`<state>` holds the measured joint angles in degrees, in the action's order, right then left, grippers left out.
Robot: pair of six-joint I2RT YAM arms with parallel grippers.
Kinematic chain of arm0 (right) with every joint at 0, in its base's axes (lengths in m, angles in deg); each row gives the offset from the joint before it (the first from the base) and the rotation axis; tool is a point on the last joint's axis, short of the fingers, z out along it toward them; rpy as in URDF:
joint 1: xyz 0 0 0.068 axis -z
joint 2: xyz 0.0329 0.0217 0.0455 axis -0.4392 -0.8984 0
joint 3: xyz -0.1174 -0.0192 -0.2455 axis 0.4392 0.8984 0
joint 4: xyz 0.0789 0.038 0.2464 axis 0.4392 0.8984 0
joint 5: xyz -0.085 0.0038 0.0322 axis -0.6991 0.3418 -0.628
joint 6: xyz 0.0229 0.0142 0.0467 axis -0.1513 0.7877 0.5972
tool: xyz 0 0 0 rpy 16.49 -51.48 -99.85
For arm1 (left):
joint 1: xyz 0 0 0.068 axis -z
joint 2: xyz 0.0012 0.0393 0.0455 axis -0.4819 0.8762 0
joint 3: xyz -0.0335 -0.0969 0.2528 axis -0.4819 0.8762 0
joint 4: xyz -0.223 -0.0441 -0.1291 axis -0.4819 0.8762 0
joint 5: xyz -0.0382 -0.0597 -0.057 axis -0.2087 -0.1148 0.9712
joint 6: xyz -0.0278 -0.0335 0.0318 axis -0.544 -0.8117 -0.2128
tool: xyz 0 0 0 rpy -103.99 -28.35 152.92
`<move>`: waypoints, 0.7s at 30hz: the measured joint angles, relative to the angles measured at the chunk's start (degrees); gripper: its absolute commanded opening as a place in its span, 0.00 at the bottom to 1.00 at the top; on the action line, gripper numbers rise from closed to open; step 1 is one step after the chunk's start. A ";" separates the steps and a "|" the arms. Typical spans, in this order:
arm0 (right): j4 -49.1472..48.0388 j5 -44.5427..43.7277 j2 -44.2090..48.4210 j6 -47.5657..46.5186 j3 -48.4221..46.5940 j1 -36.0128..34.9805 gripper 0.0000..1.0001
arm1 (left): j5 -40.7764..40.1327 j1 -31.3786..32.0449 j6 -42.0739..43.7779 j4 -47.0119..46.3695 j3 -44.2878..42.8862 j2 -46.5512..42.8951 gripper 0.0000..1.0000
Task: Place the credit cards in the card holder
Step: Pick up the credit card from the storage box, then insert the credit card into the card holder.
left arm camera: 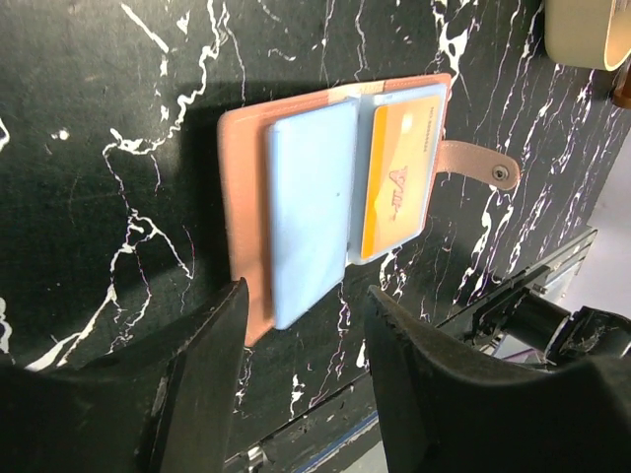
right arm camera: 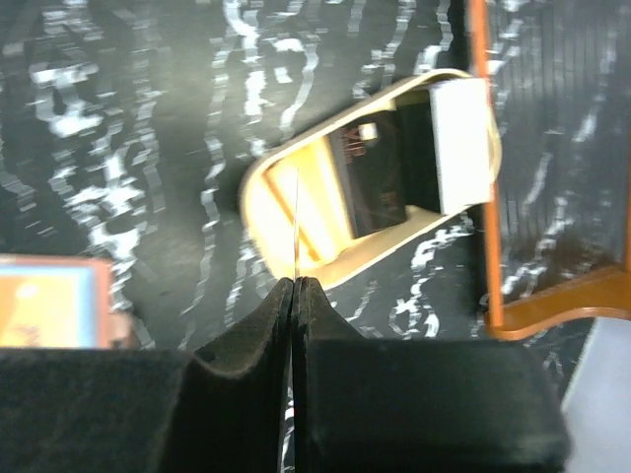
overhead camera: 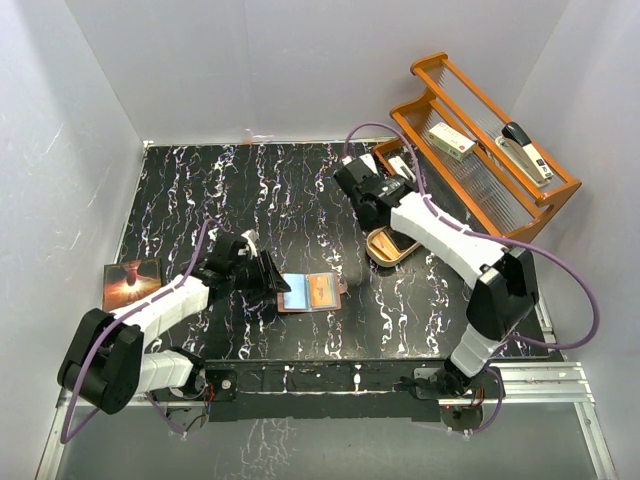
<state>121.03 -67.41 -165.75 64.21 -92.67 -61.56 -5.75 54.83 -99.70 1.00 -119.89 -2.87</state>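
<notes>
Leather, plastic, marbled black surface
Matt reddish-brown leather card holder (left arm camera: 240, 207), metal snap (left arm camera: 503, 174) at 3 o'clock; smooth plastic credit cards (left arm camera: 311, 212); smooth, white-veined black tabletop (left arm camera: 89, 118).

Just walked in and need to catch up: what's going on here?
The holder lies open on the table with an empty blue sleeve and an orange card on its inner faces. The left pincer hovers open beside it, touching nothing. The right pincer is shut on a thin sheet, seen edge-on, perhaps another card, near the dish.
</notes>
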 measured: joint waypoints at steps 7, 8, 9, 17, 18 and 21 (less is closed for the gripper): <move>-6.71 13.16 8.76 6.47 6.43 -6.19 0.00 | -1.53 0.00 2.58 1.81 -2.69 -1.53 0.08; -8.61 15.85 10.49 7.37 8.98 -6.19 0.00 | -1.64 0.00 2.95 1.79 -2.89 -1.60 0.03; -10.95 18.67 12.24 8.63 11.89 -6.05 0.00 | -1.73 0.00 3.34 1.73 -3.02 -1.46 0.01; -27.50 35.65 16.22 17.88 27.30 -5.97 0.00 | 0.26 0.00 3.45 -3.89 -1.29 1.57 0.00; -29.16 37.22 16.22 19.08 28.50 -5.97 0.00 | 0.48 0.00 3.37 -4.57 -0.76 1.60 0.00; -32.61 40.63 15.72 22.23 30.40 -5.99 0.00 | 0.87 0.02 3.21 -6.05 -0.02 2.14 0.00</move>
<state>88.42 -26.78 -150.04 86.44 -62.27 -67.55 -4.88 54.85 -96.49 -5.05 -119.91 -0.73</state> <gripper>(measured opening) 0.008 0.007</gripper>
